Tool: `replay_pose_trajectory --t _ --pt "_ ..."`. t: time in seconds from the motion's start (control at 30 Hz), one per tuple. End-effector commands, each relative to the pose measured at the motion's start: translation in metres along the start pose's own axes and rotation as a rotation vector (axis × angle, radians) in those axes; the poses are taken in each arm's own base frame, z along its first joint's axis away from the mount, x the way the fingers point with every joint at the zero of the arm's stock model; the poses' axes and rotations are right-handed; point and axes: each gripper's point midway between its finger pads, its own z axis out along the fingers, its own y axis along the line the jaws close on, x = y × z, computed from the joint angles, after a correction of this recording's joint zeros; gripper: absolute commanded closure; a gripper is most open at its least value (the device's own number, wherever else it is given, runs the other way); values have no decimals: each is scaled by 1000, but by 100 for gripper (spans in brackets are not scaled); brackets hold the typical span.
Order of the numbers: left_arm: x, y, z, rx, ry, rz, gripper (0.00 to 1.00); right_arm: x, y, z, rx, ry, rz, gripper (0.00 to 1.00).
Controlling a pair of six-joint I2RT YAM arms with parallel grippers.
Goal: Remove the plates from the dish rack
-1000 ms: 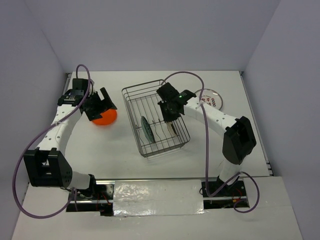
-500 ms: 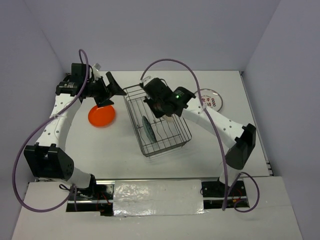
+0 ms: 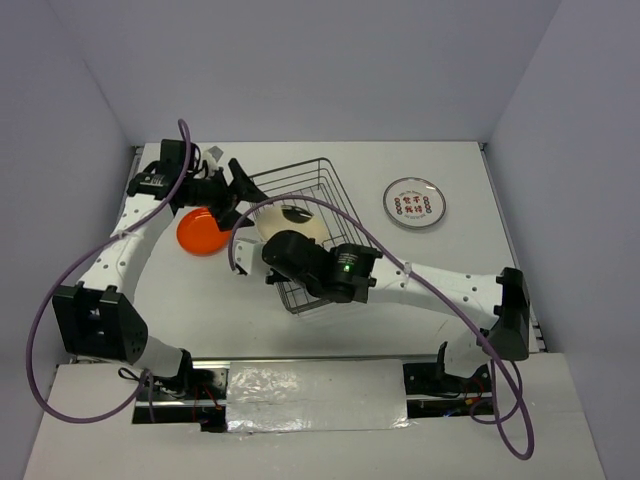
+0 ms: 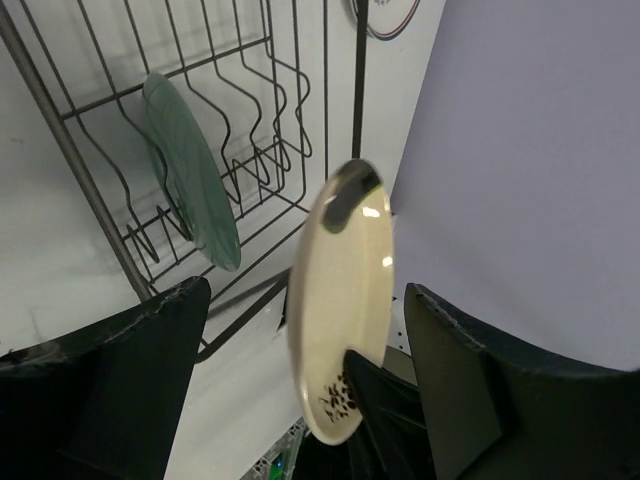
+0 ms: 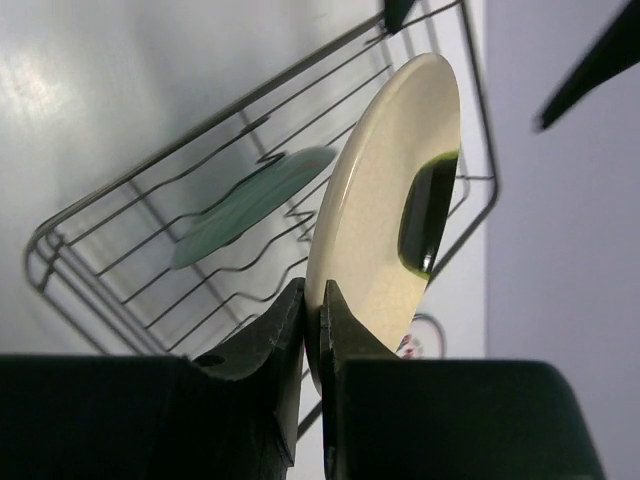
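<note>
While the right gripper (image 5: 312,305) has its fingers closed tight on the rim of a cream plate (image 5: 385,190), the plate stands on edge. It rises straight out from the fingertips and leans a little to one side. Its broad face is turned sideways to the fingers, and a dark print shows near the pinched rim. Just beyond this gripper lies the rack (image 5: 160,250), whose long side runs away from the arms' bases in the overhead view. A teal plate (image 5: 250,205) stands on edge in one of the rack's wire slots, lower than the cream plate and farther out from the fingers. The left gripper (image 3: 237,192) is spread wide and holds nothing. The cream plate sits ahead of the gap between its fingers, edge toward it, and is not touched by them. An orange plate (image 3: 200,232) lies flat on the table (image 3: 200,295) just below this gripper. A printed plate (image 3: 413,203) lies flat well away from both grippers, past the far side of the rack.
</note>
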Motion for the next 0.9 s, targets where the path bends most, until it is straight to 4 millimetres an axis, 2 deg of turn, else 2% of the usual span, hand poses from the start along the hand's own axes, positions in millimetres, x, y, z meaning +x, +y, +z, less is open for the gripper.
replay_pose_trajectory --t 0.0,0.13,0.23,0.3,0.37,0.4,0.43,0.47,0.5,0.53,0.57,0.6,0.63,0.67,0.7,0.77,0.8,0.87 --pt "9 -16 -15 36 -18 31 10 -41 -44 -6 149 -97 -60 100" --pt "13 -4 -16 -12 -22 37 14 -53 -42 3 136 -105 -82 100" --pt "16 -8 -16 27 -12 36 29 -60 -44 7 143 -126 -87 100" --pt "18 -10 -17 41 -8 39 44 -62 -42 14 147 -119 -95 100" --pt "18 -11 -18 36 -12 44 78 -65 -44 21 167 -106 -100 100" --pt "17 -10 -18 32 -15 46 90 -65 -46 24 186 -96 -98 100" --pt "17 -10 -18 28 -15 53 100 -65 -50 26 212 -88 -93 100" --pt "16 -7 -20 13 -22 52 100 -62 -48 32 220 -65 -97 98" --pt "10 -2 -24 -26 -58 45 100 -62 -51 32 239 -55 -74 88" --pt "7 2 -29 -47 -79 38 100 -60 -52 31 243 -49 -54 53" --pt "0 6 -34 -62 -112 26 100 -60 -52 29 236 -56 1 34" --pt "-17 16 -45 -86 -186 3 100 -60 -56 25 232 -66 38 12" --pt "-29 25 -58 -105 -249 -24 100 -59 -59 21 236 -76 71 0" --pt "-41 33 -67 -127 -303 -47 100 -59 -66 9 246 -99 127 0" --pt "-62 50 -85 -167 -399 -82 100 -53 -68 5 250 -96 151 0" --pt "-82 69 -102 -203 -495 -126 100 -43 -69 -4 254 -94 220 0" --pt "-96 83 -117 -214 -559 -160 100 -39 -78 -20 271 -114 258 0" --pt "-110 105 -128 -240 -634 -193 100 -29 -80 -30 280 -118 319 0"
